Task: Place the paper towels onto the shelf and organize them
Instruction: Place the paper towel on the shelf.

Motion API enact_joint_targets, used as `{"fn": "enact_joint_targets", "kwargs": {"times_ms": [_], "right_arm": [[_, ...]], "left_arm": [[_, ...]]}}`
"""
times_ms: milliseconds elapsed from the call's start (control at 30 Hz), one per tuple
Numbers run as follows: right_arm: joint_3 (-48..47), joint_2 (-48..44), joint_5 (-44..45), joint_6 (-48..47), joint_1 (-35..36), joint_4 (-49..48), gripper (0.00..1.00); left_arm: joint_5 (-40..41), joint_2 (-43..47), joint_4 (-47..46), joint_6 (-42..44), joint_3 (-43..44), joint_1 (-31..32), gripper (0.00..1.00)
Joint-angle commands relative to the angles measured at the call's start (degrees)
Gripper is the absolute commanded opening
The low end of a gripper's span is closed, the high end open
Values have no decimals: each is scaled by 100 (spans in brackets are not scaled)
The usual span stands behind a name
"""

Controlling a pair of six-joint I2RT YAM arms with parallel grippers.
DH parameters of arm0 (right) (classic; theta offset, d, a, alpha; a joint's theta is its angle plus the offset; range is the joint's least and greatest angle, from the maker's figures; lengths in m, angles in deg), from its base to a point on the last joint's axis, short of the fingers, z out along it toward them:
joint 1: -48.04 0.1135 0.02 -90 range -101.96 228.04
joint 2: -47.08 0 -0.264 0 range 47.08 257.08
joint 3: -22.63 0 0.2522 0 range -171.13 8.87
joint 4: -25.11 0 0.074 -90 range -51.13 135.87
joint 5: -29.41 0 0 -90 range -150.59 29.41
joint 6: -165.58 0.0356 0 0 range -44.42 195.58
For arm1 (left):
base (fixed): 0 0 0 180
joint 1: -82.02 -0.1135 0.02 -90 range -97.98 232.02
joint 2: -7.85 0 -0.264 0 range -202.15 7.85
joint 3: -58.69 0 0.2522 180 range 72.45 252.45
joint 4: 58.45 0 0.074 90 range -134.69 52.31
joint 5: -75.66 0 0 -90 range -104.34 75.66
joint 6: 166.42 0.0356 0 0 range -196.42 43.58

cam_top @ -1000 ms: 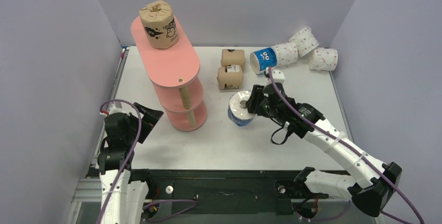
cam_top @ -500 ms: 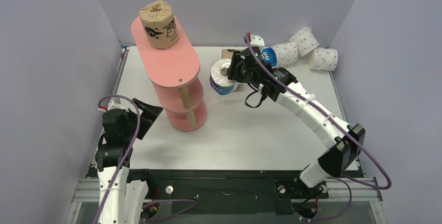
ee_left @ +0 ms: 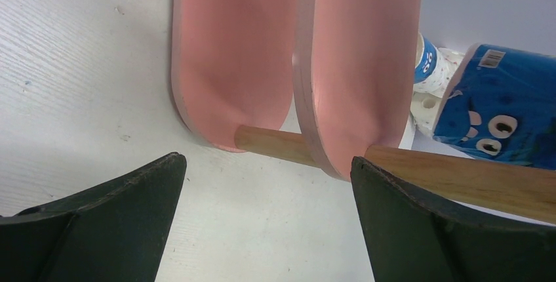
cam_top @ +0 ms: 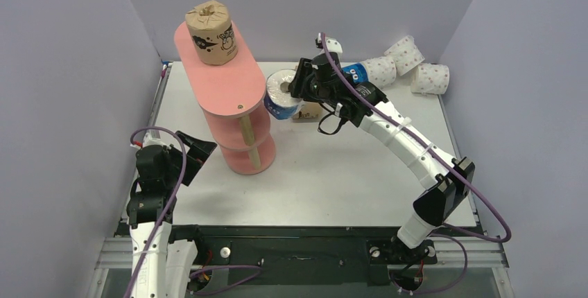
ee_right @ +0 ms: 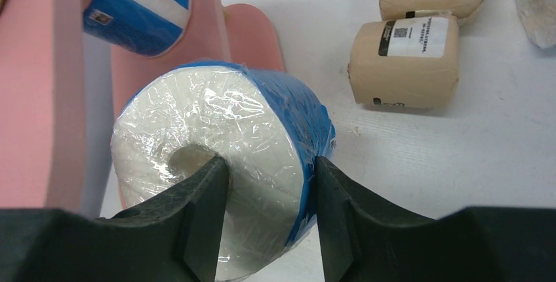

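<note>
1. Carried from mid-table up and left over the last second: blue plastic-wrapped paper towel roll (cam_top: pixel 281 97), now just beside tall salmon-pink three-tier shelf (cam_top: pixel 225 80).
2. Clamped half-wide by right gripper (ee_right: pixel 265 177), one finger inside the core.
3. Left gripper (ee_left: pixel 265 164): gaping wide, empty.
4. Partly hidden under right arm: two brown wrapped rolls (ee_right: pixel 406 62).
5. On top board: brown printed roll (cam_top: pixel 211 32), upright.

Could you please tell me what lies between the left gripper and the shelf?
Only bare table, as the left wrist view shows, separates the left gripper from the shelf.
</note>
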Motion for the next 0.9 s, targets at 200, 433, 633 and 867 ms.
{"fn": "enact_joint_targets", "kwargs": {"times_ms": [200, 433, 633, 867], "right_arm": [[-788, 177, -121, 141, 282, -347, 36], [-903, 391, -281, 273, 340, -395, 36], [-894, 527, -491, 419, 414, -560, 36], [-878, 649, -602, 615, 484, -729, 36]], "left_arm": [[25, 162, -106, -41, 124, -21, 97], [0, 159, -140, -74, 104, -26, 97], [-26, 164, -244, -124, 65, -23, 97], [-43, 166, -350, -187, -20, -15, 97]]}}
